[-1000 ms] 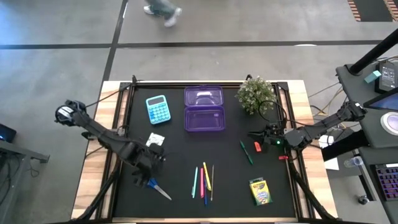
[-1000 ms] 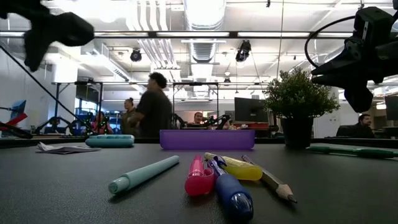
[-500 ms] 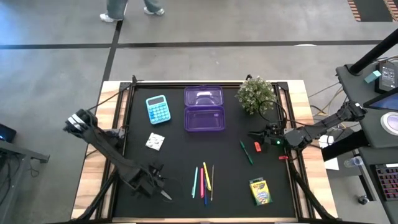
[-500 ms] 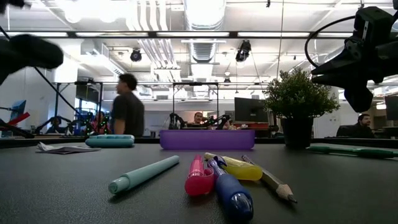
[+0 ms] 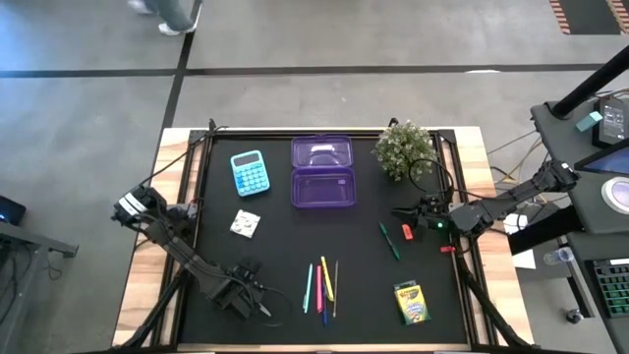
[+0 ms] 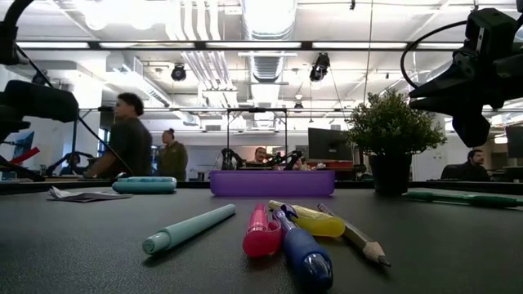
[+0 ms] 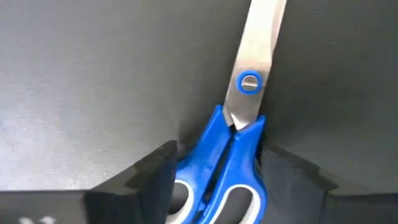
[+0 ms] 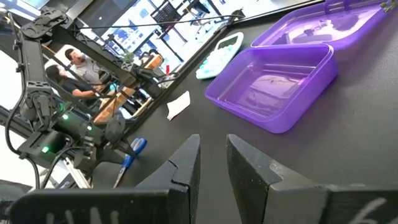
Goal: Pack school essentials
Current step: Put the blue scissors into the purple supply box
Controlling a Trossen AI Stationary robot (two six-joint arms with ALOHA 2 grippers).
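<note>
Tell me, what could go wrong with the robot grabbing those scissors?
The left gripper straddles the blue handles of the scissors near the table's front edge, so they might pivot or slip when lifted. The purple box lies far across the table, so a loose hold could drop them on the way. The pens lie close by and may get nudged.

Likely robotics lab: arm rigs (image 8: 56, 118), monitors (image 6: 327, 144).
</note>
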